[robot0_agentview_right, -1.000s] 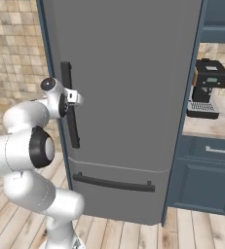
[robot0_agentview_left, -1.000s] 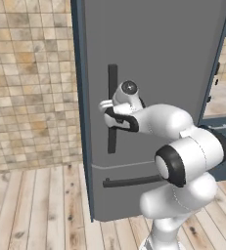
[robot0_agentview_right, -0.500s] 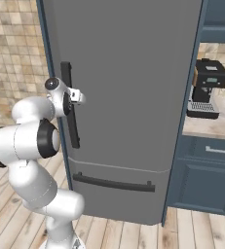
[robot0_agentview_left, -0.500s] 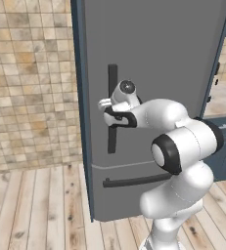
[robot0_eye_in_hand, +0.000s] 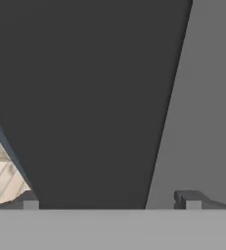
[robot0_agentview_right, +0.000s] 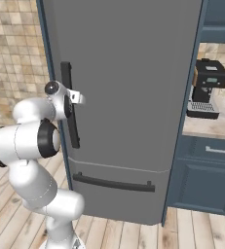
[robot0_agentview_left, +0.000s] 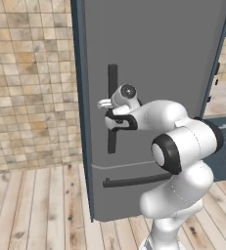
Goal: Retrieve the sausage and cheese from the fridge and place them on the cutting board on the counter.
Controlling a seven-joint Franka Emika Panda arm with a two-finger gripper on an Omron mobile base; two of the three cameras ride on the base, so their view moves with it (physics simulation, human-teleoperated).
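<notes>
Standing shut, the fridge [robot0_agentview_left: 158,73] is being shown as a tall, flat-fronted grey box with a smooth matte door, a thin seam across its lower part and a long dark horizontal bar [robot0_agentview_right: 113,184] on the drawer front below that seam. A dark, straight vertical handle [robot0_agentview_left: 112,78] is being carried on the door near its left edge, square in section and dull in finish. The gripper [robot0_agentview_left: 109,114] is being held at this handle about midway down its length, the rounded white wrist lying level and pointing leftward across the door. In the hand view the handle [robot0_eye_in_hand: 95,97] is being seen as a broad dark band between the two small dark fingertips [robot0_eye_in_hand: 30,201], one tip on each side of it, with the lighter grey door to the right; the jaws are being kept apart around the bar, though whether the pads are pressing on it cannot be told. Pale wooden floor planks [robot0_agentview_left: 36,210] are being shown below, and a tan tiled wall [robot0_agentview_left: 31,83] to the left. To the right, a beige counter [robot0_agentview_right: 211,127] is being borne on dark blue cabinets [robot0_agentview_right: 206,175], with a black coffee machine [robot0_agentview_right: 205,88] standing on it.
</notes>
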